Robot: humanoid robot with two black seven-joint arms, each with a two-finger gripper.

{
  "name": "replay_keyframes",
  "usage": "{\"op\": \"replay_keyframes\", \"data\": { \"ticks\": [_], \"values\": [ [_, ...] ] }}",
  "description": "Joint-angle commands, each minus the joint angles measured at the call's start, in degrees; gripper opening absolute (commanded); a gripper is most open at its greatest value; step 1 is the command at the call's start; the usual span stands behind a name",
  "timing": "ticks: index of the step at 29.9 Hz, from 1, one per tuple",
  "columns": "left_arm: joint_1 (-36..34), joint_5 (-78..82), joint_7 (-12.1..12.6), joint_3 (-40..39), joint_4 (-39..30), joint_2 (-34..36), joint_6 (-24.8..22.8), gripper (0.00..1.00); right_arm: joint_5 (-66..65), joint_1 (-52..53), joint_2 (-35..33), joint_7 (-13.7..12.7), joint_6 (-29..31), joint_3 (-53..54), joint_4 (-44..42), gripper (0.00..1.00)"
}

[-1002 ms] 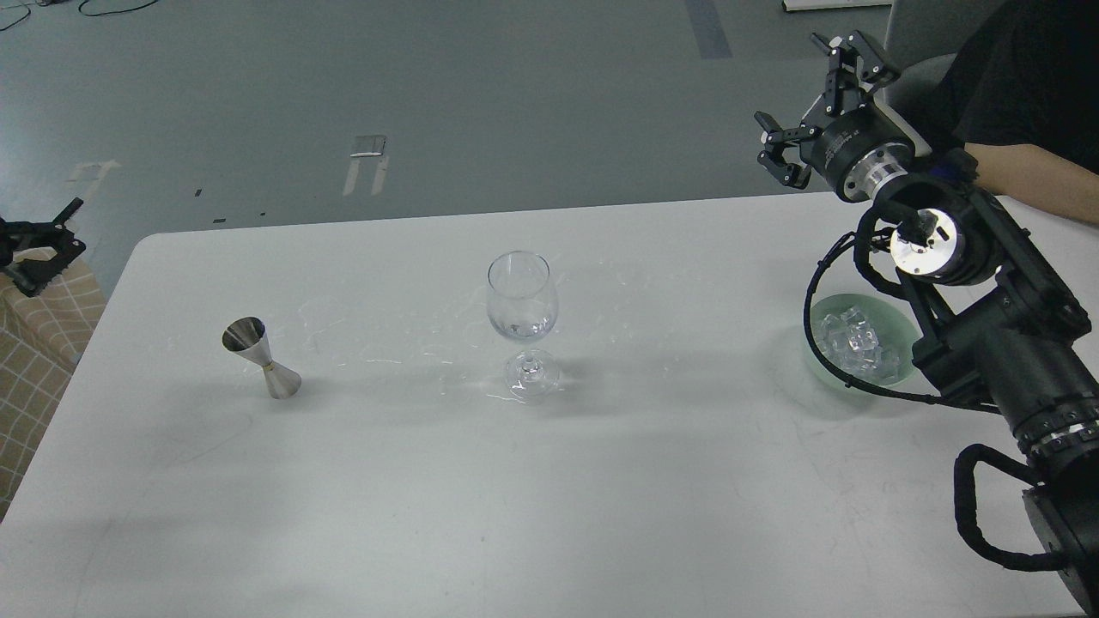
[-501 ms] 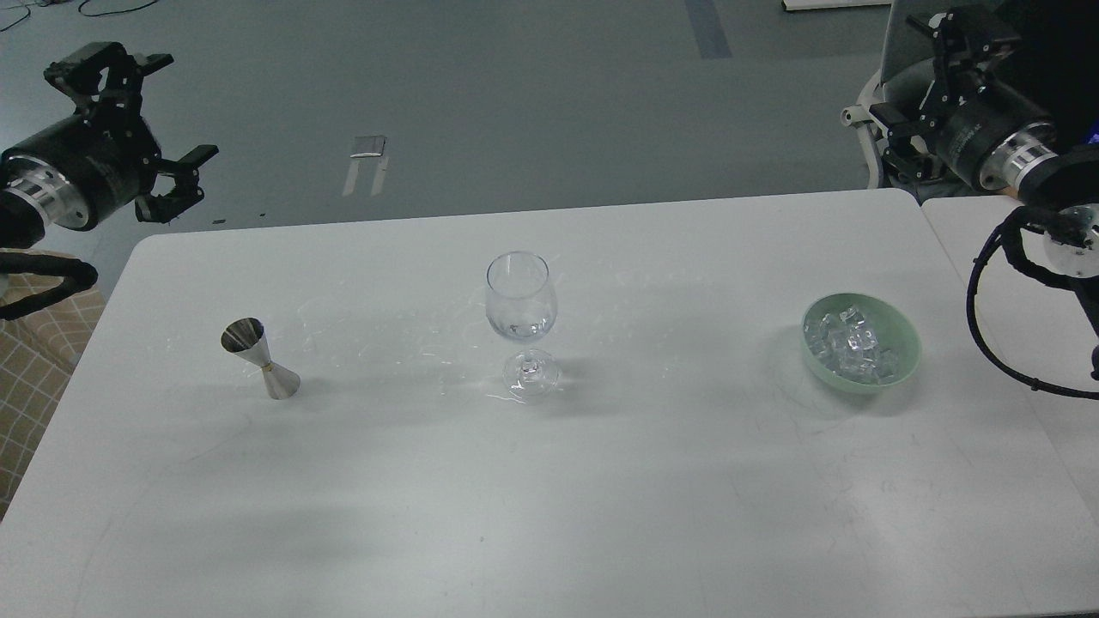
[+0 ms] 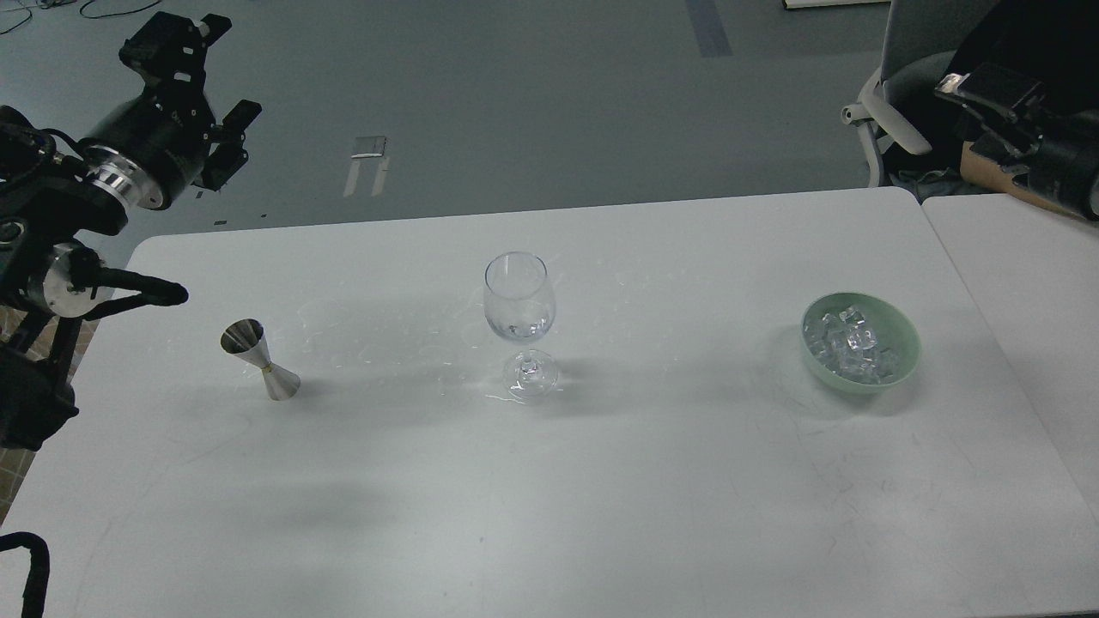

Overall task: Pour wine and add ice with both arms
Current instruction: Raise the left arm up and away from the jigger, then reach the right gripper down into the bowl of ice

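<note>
Since half a second ago our left arm (image 3: 60, 232) has come further in at the far left, and its tool (image 3: 193, 77) now sits higher and more to the right, above the floor past the bench's far left corner. Our right arm (image 3: 1056, 159) has drawn back to the far right edge; only a dark piece of it shows against a chair (image 3: 901, 94). The things on the bench have not moved.

Our left tool is released, its two black fingers standing apart with nothing between them. Our right tool (image 3: 987, 90) is dark and seen end-on, so we cannot tell whether it is released or clenched.

On the white bench (image 3: 549, 498) a glass (image 3: 520, 322) stands upright near the middle. Its bowl looks empty. To its left, well apart, a steel jigger (image 3: 260, 359) stands upright, below and near our left arm. To the right of the glass, well apart, a pale green bowl (image 3: 901, 365) holds the ice (image 3: 850, 343), a heap of small clear cubes. A second bench (image 3: 1022, 257) sits just beside the first at the right.
</note>
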Motion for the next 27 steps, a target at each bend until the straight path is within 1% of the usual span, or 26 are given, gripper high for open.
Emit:
{"op": "replay_keyframes", "data": {
  "ticks": [1, 2, 3, 4, 5, 6, 8, 9, 12, 18, 24, 27],
  "values": [
    [0.0, 0.1, -1.2, 0.0, 0.0, -1.0, 1.7, 0.97, -5.7, -0.4, -2.6, 0.8, 3.0, -0.3, 4.0, 1.0],
    [0.0, 0.1, -1.5, 0.1, 0.0, -1.2, 1.8, 0.97, -8.5, -0.5, -3.7, 2.6, 4.7, -0.7, 5.6, 1.0],
    [0.0, 0.2, -1.5, 0.1, 0.0, -1.2, 1.8, 0.97, -10.0, -0.5, -4.1, 3.6, 5.5, -0.9, 6.2, 1.0],
    [0.1, 0.1, -1.5, 0.1, 0.0, -1.3, 1.8, 0.97, -13.3, -0.4, -5.1, 5.5, 7.0, -1.7, 7.4, 1.0],
    [0.0, 0.1, -1.5, 0.1, 0.0, -1.3, 1.8, 0.97, -16.7, -0.2, -5.5, 6.5, 8.2, -2.3, 8.2, 1.0],
    [0.0, 0.1, -1.5, 0.1, 0.0, -1.3, 1.8, 0.97, -16.7, -0.2, -5.5, 6.5, 8.2, -2.3, 8.2, 1.0],
    [0.0, 0.1, -1.5, 0.1, 0.0, -1.7, 1.8, 0.97, -21.4, -0.2, -5.7, 7.6, 9.2, -3.4, 8.8, 1.0],
    [0.0, 0.1, -1.5, 0.1, 0.0, -1.7, 1.8, 0.97, -22.2, -0.2, -5.8, 7.8, 9.5, -3.7, 8.9, 1.0],
    [-0.1, 0.2, -1.5, 0.1, -0.2, -1.7, 1.7, 0.97, -23.9, 0.5, -5.6, 7.8, 12.7, -5.6, 8.7, 1.0],
    [-0.1, 0.1, -1.4, 0.7, -0.8, -1.7, 1.7, 0.97, -24.6, 0.9, -5.2, 7.8, 12.7, -8.6, 8.7, 1.0],
    [-0.1, 0.2, -1.1, 0.7, -0.9, -1.7, 1.5, 0.97, -31.0, 1.0, -3.6, 7.8, 12.7, -13.2, 8.3, 1.0],
    [0.0, 0.2, -1.0, 0.7, -0.9, -2.1, 1.5, 0.97, -31.6, 0.9, -2.6, 7.8, 12.7, -14.2, 8.1, 1.0]
  ]
}}
